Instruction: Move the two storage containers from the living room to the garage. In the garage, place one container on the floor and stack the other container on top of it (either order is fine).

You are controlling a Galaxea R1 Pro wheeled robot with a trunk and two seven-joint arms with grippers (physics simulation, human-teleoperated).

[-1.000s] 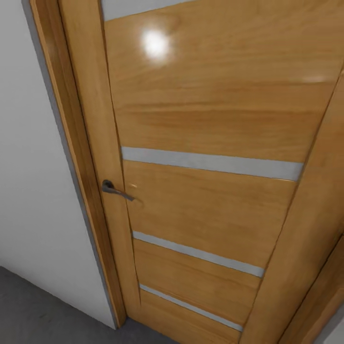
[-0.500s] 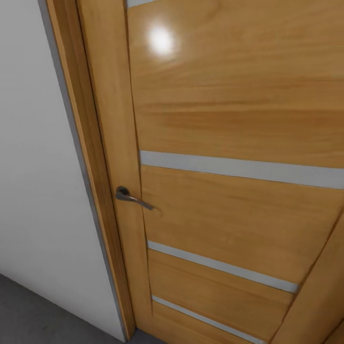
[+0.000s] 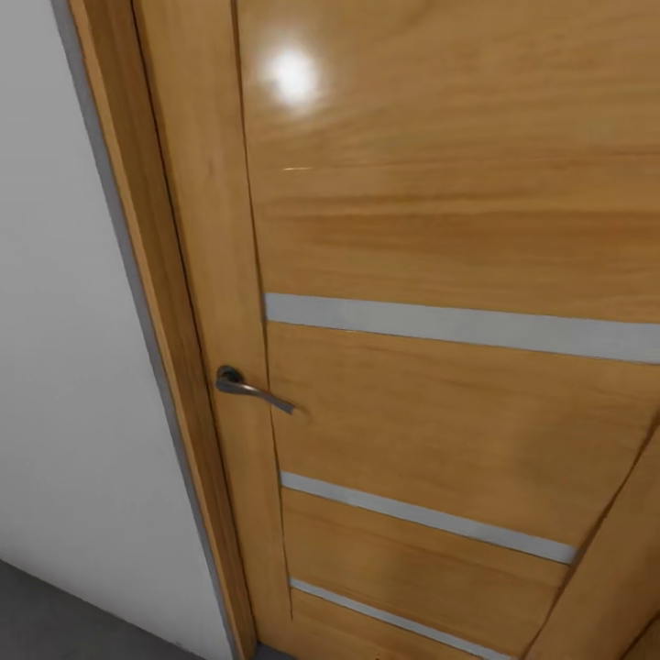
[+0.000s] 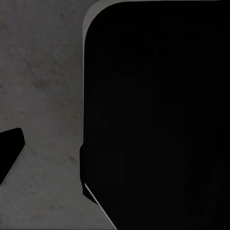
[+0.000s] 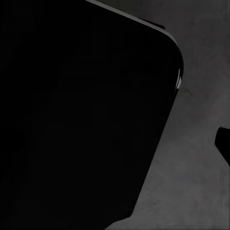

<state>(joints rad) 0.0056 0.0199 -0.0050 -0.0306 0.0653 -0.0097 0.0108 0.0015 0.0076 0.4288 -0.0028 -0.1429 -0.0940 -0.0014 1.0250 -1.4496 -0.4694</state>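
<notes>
The dark grey concrete floor (image 4: 43,96) lies beneath both wrist cameras; in the left wrist view a large black rounded body (image 4: 158,115) blocks most of the frame, and a similar black body (image 5: 81,110) does so in the right wrist view; whether either gripper's fingers stand apart or together cannot be told.

In the head view a strip of the floor (image 3: 64,614) meets the foot of a white wall (image 3: 64,321); just beside the wall stands the wooden door frame (image 3: 137,275); within the frame hangs the glossy slatted wooden door (image 3: 440,229), crossed by pale grey strips; its metal lever handle (image 3: 249,387) sits close to the frame-side edge.

Compared with one second ago, the frame and handle sit further right and the door's far edge is mostly out of view; compared with half a second ago, they sit slightly left; the whole picture shifts, so the camera has moved, not the door. Judgement: the robot is manoeuvring at the garage door, in transit.

The storage containers cannot be located or described from these views; their position relative to the door cannot be told.
</notes>
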